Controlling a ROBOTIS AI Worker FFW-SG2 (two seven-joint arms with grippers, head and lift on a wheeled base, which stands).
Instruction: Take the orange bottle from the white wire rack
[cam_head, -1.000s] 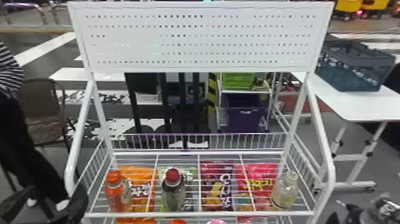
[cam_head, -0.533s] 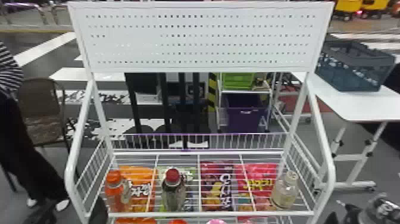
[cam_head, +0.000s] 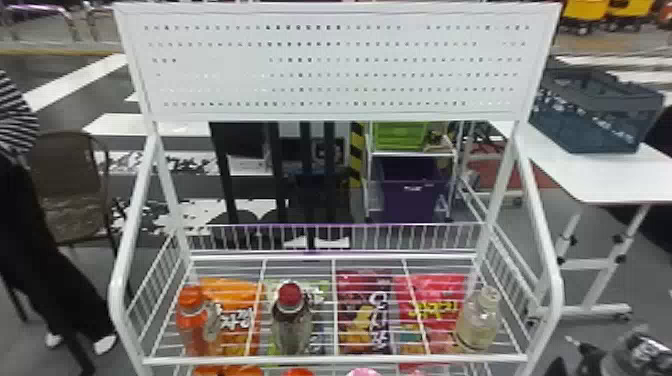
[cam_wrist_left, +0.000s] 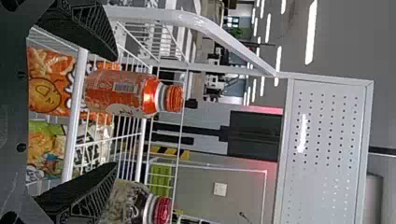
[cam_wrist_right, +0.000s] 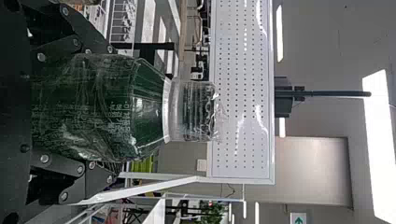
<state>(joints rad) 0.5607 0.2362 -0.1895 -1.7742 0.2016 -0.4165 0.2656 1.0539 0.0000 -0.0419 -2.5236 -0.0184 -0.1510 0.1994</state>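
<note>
Black-and-white barcode (cam_wrist_left: 124, 87) on the upright orange bottle (cam_wrist_left: 149, 95)

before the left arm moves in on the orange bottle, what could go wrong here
The left end effector stands open with one finger close to the red-capped bottle, so advancing might knock it. The front rail runs before the orange bottle and could catch a fingertip. The green bottle in the right end effector might bump the rack.

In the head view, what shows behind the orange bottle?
An orange snack bag shows behind the orange bottle, crossed by wires of the white wire rack. The part that the bottle covers cannot be made out.
</note>
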